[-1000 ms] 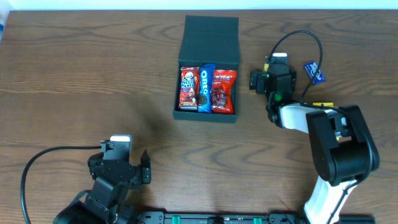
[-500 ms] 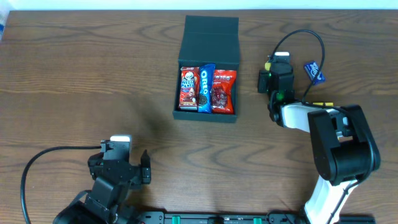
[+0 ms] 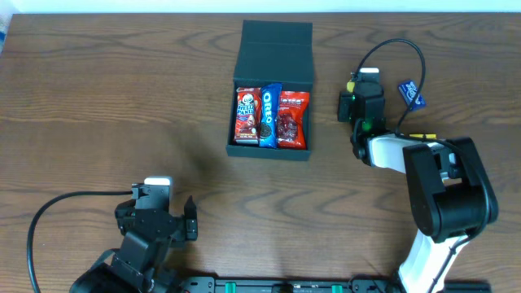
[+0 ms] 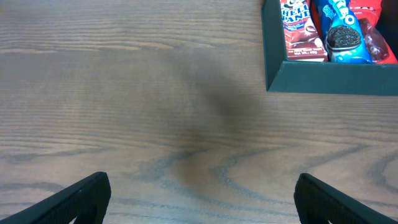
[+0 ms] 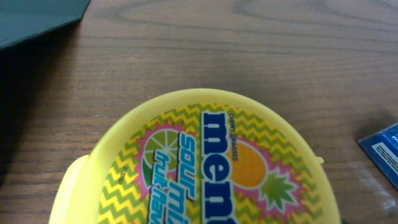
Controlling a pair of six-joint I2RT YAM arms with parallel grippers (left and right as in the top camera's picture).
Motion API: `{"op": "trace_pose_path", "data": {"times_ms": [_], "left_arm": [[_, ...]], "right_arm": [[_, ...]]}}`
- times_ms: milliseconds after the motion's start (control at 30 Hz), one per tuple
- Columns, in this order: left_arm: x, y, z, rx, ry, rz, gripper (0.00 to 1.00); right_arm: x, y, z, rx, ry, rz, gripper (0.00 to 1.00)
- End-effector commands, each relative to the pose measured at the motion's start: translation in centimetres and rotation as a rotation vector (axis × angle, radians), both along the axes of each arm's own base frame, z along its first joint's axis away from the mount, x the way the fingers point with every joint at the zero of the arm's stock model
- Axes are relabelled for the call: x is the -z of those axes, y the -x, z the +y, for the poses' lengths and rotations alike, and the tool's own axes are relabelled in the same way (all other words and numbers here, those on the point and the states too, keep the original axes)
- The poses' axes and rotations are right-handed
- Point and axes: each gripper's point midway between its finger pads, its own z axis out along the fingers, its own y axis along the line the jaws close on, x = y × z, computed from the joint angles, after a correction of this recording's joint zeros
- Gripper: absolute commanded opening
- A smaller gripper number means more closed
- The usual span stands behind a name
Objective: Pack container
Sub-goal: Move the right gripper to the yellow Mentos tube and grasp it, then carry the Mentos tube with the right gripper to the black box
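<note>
Table (image 3: 98, 98): container (image 3: 274, 53) at 12 o'clock, lid folded back, interior reachable. Left gripper (image 4: 199, 200) at 7 o'clock, jaws wide, empty, parked clear. Right gripper (image 3: 364, 98) at container's 3 o'clock, over yellow Mentos tub (image 5: 205, 162), likely next item; whether it is clamped, cannot tell. Three snack packets (image 3: 271, 116) side by side inside.

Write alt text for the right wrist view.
A round yellow Mentos sour-mix tub fills the lower frame, seen close from above against the brown wooden table. A dark teal container corner shows top left, a blue packet at the right edge.
</note>
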Motion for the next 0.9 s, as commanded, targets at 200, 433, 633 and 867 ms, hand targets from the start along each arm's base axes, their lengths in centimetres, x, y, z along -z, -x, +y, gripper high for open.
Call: {"op": "trace_pose_path", "data": {"times_ms": [200, 433, 633, 867], "left_arm": [[0.2, 0.0, 0.4, -0.009, -0.025, -0.001, 0.95], [0.2, 0.0, 0.4, -0.009, -0.025, -0.001, 0.95], [0.2, 0.0, 0.4, -0.009, -0.024, -0.002, 0.95], [0.2, 0.0, 0.4, -0.009, -0.025, -0.001, 0.95]], "right_arm": [[0.1, 0.0, -0.5, 0.019, 0.014, 0.019, 0.02], [-1.2, 1.1, -0.7, 0.021, 0.020, 0.062, 0.01], [-5.8, 2.9, -1.0, 0.017, 0.021, 0.069, 0.01], [-13.1, 7.2, 0.5, -0.033, 0.008, 0.038, 0.01]]}}
